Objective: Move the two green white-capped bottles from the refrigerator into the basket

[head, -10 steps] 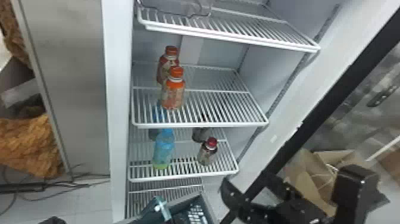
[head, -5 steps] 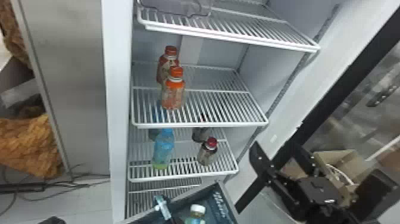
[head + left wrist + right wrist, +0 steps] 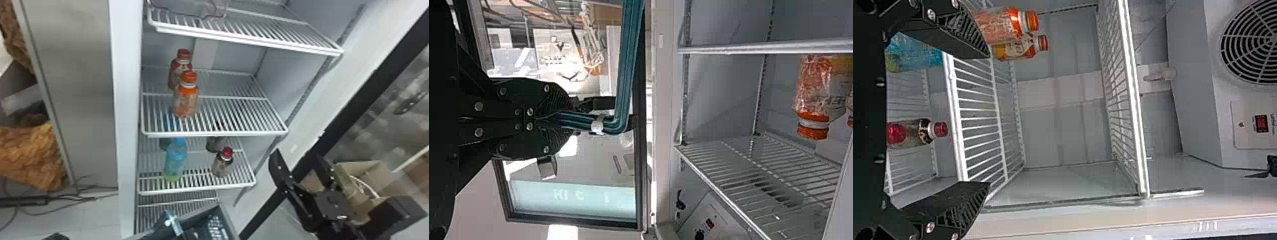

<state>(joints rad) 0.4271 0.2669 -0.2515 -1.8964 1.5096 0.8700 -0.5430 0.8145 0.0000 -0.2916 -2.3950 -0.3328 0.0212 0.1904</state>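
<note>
At the head view's bottom edge, part of my left gripper (image 3: pixel 190 235) shows beside the teal basket's (image 3: pixel 219 204) upturned handle (image 3: pixel 170 221). In the left wrist view the left gripper (image 3: pixel 571 117) is shut on the teal handle (image 3: pixel 621 90), near a white clip. My right gripper (image 3: pixel 300 156) stands open, right of the lower shelves, nothing between its fingers. The right wrist view has the right gripper's (image 3: pixel 988 119) two fingers spread wide, facing the refrigerator shelves (image 3: pixel 955 130). The basket's inside is partly cut off by the bottom edge.
Two orange-capped bottles (image 3: pixel 185 102) stand on the middle shelf (image 3: pixel 214 134). Below them are a blue bottle (image 3: pixel 175 159) and a red-capped bottle (image 3: pixel 222 164). The open door's black frame (image 3: pixel 344 111) and a cardboard box (image 3: pixel 360 169) lie to the right.
The right gripper has risen compared with one second ago. The basket came up, then dropped lower in the head view; half a second ago a white-capped bottle showed inside it.
</note>
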